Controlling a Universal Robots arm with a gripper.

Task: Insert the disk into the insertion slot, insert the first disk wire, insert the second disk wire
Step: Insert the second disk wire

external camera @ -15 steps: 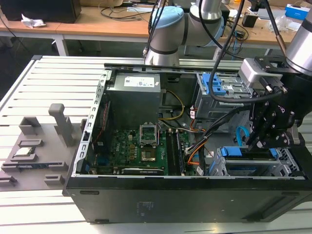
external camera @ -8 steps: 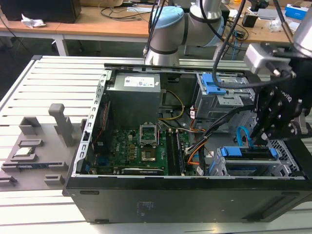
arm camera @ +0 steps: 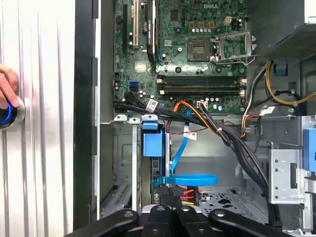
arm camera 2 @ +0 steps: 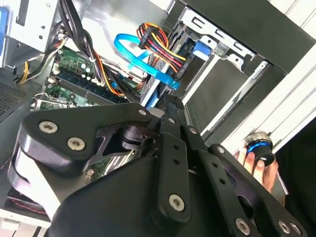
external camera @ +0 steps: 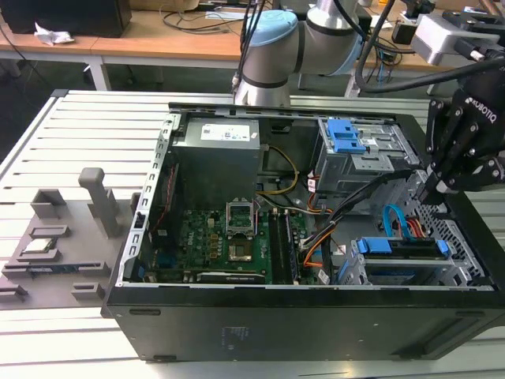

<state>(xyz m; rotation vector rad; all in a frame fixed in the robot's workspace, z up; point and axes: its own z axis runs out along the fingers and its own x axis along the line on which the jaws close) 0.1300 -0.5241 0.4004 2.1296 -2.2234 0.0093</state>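
The disk (external camera: pixel 398 247) lies in the insertion slot (external camera: pixel 456 237), the silver perforated cage at the case's front corner on the exterior view's right. Its blue carrier (arm camera: pixel 150 143) sticks out of the bay. The second disk wire (arm camera: pixel 185 179), a flat blue cable, loops up from the disk's end (arm camera 2: pixel 133 52). The first disk wire (arm camera 2: pixel 159 45), an orange-red bundle, runs to the same end (arm camera: pixel 186 194). My gripper (external camera: pixel 431 189) hangs just over these connectors with its fingers (arm camera 2: pixel 173 106) pressed together. Whether anything sits between the fingers is hidden.
A grey drive cage with a blue latch (external camera: pixel 347 136) stands behind the slot. Thick black cables (arm camera: pixel 232 143) cross from it to the motherboard (external camera: pixel 237 237). A person's hand (arm camera: pixel 6 94) rests on a blue-ringed button beside the case. A grey fixture (external camera: pixel 55 245) lies at the exterior view's left.
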